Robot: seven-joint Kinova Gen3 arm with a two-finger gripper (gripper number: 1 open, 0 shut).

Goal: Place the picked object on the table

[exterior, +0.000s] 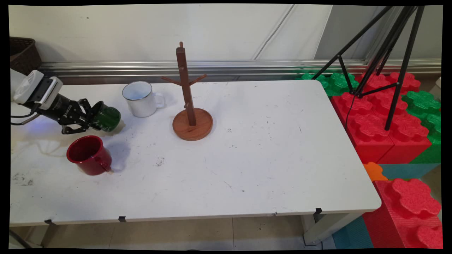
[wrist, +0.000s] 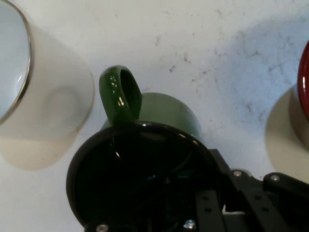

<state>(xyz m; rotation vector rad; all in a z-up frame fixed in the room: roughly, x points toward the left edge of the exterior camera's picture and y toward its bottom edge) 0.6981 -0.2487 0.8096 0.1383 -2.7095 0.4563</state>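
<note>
My gripper (exterior: 91,118) is at the table's left side, shut on the rim of a dark green mug (exterior: 108,118). The mug is tipped nearly onto its side, its mouth toward the hand, low over the table. In the hand view the green mug (wrist: 159,116) fills the middle with its handle (wrist: 120,94) pointing up. One finger reaches inside the mug and the other lies outside its right wall, where my gripper (wrist: 217,193) clamps the rim. A red mug (exterior: 89,155) stands just in front. A white enamel mug (exterior: 139,99) stands behind and to the right.
A wooden mug tree (exterior: 190,106) on a round base stands right of the white mug (wrist: 43,96). The red mug (wrist: 303,77) shows at the hand view's right edge. A dark basket (exterior: 21,53) sits at the back left. Foam blocks (exterior: 381,120) and a black tripod (exterior: 388,53) stand beyond the table's right edge.
</note>
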